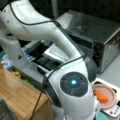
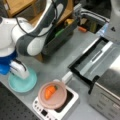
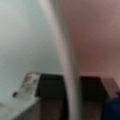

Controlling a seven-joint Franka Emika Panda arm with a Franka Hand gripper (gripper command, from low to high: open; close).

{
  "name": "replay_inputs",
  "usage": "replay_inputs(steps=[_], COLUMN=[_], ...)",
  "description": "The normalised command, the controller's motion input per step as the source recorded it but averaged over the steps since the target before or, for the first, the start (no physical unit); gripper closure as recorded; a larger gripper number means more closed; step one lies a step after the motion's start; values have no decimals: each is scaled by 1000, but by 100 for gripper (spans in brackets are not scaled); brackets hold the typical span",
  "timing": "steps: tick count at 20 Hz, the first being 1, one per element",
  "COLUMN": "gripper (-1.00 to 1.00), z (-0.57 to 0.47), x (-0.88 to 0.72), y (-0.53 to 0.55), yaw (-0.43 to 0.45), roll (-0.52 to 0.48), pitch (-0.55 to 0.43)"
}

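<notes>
- In a front view the tool (image 2: 18, 70), white and boxy, hangs at the end of the arm (image 2: 30, 37) right over a teal plate (image 2: 23, 82) on the grey worktop (image 2: 55, 65); whether it touches the plate cannot be told.
- Whether its jaws are spread or pressed together cannot be told, and nothing shows between them.
- The wrist view shows a blurred pale rim against a pinkish surface, very close up, with dark boxy shapes and a blue patch below.
- A carrot (image 2: 49, 92) lies in a pink bowl (image 2: 52, 95) that sits on a small white scale (image 2: 57, 107), near the plate toward that view's right.
- In both front views a toaster oven (image 1: 100, 35) stands with its door (image 2: 92, 58) dropped open and nothing visible on it.
- A dark bin (image 2: 60, 35) of small items stands beyond the arm, beside a wooden shelf (image 1: 17, 97).
- The carrot rests apart from the tool, in the bowl, untouched.
</notes>
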Motion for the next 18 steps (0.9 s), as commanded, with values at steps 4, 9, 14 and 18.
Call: replay_inputs(steps=[4, 9, 14, 18], gripper=[100, 100, 100, 100], z=[351, 341, 298, 206], x=[129, 89, -34, -183], y=[133, 152, 226, 304], yaw=[-95, -107, -105, -120], roll=[20, 22, 0, -45], pitch=[125, 139, 150, 124])
